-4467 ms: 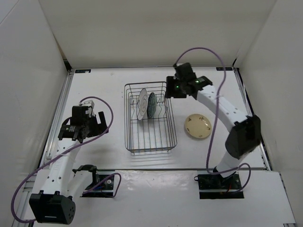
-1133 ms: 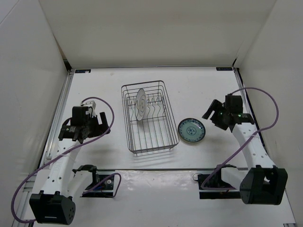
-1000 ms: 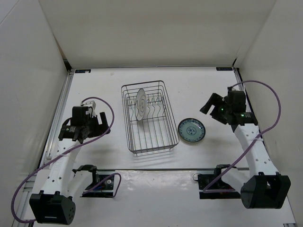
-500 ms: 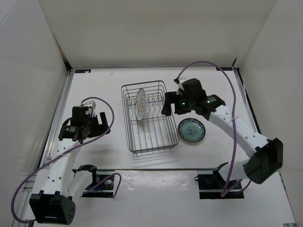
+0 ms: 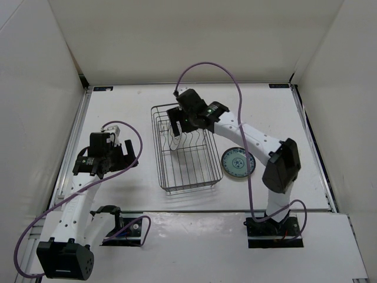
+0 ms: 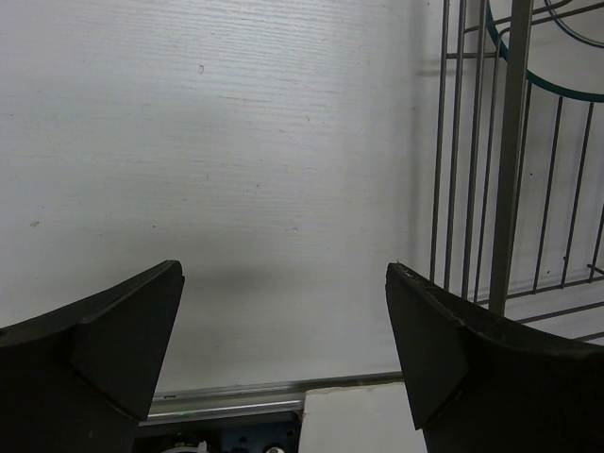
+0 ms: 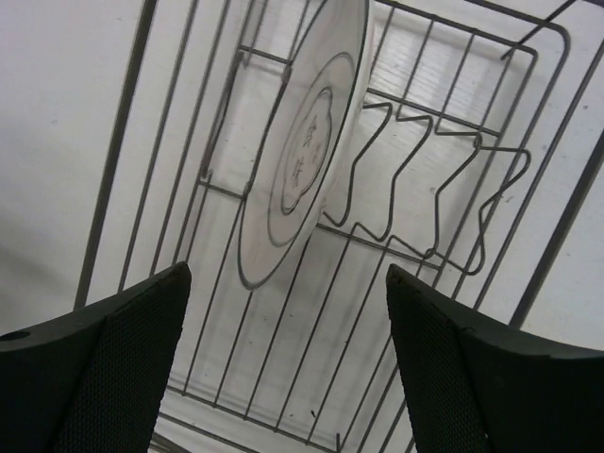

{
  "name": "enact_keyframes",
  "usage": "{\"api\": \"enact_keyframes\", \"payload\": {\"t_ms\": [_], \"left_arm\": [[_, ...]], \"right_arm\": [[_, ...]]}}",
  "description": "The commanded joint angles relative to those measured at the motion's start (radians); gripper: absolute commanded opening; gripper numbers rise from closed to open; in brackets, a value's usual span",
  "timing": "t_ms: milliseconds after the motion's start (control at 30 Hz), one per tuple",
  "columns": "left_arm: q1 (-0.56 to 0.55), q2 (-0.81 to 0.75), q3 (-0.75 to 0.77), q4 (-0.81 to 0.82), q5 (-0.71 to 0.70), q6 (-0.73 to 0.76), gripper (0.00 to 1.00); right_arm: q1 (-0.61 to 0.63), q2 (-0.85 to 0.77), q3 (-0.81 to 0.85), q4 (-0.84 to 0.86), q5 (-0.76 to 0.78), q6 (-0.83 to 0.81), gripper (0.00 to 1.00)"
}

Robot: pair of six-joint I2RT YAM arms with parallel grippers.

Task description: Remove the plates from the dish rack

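Three white walls enclosing white table, metal rail running along its left edge. Dish rack sitting mid-table, long side pointing away from arm bases. Right arm spanning rack's far end, purple cable looping above it; right gripper hovering over rack, fingers spread wide, gripping nothing. Left gripper hanging over bare table left of rack, fingers likewise apart, empty. White ringed plate standing on edge beside divider prongs, below right gripper. Teal plate lying flat on table just right of rack.
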Motion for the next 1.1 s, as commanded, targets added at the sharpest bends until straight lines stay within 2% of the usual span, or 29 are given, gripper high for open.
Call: {"api": "enact_keyframes", "payload": {"t_ms": [0, 133, 233, 300, 533, 667, 867, 967, 1067], "left_arm": [[-0.003, -0.005, 0.001, 0.014, 0.037, -0.004, 0.99], [-0.003, -0.002, -0.001, 0.011, 0.045, -0.004, 0.99], [-0.004, 0.001, 0.002, 0.017, 0.046, -0.004, 0.99], [-0.003, -0.005, -0.001, 0.015, 0.048, -0.004, 0.99], [-0.003, -0.008, 0.001, 0.015, 0.055, -0.006, 0.99], [-0.003, -0.008, -0.001, 0.015, 0.054, -0.006, 0.99], [-0.001, -0.010, -0.002, 0.014, 0.055, -0.006, 0.99], [-0.001, -0.013, -0.004, 0.015, 0.057, -0.006, 0.99], [-0.003, -0.013, -0.002, 0.015, 0.055, -0.004, 0.99]], "right_arm": [[0.009, 0.100, 0.202, -0.055, 0.130, -0.015, 0.85], [0.012, 0.242, 0.371, -0.137, 0.199, 0.007, 0.74], [0.008, 0.300, 0.437, -0.165, 0.237, 0.035, 0.70], [0.009, 0.314, 0.422, -0.168, 0.254, 0.054, 0.69], [0.003, 0.343, 0.404, -0.159, 0.265, 0.090, 0.48], [-0.009, 0.352, 0.405, -0.154, 0.300, 0.144, 0.27], [-0.044, 0.359, 0.393, -0.139, 0.331, 0.248, 0.04], [-0.058, 0.360, 0.396, -0.131, 0.354, 0.276, 0.00], [-0.081, 0.355, 0.404, -0.116, 0.362, 0.303, 0.00]]}}
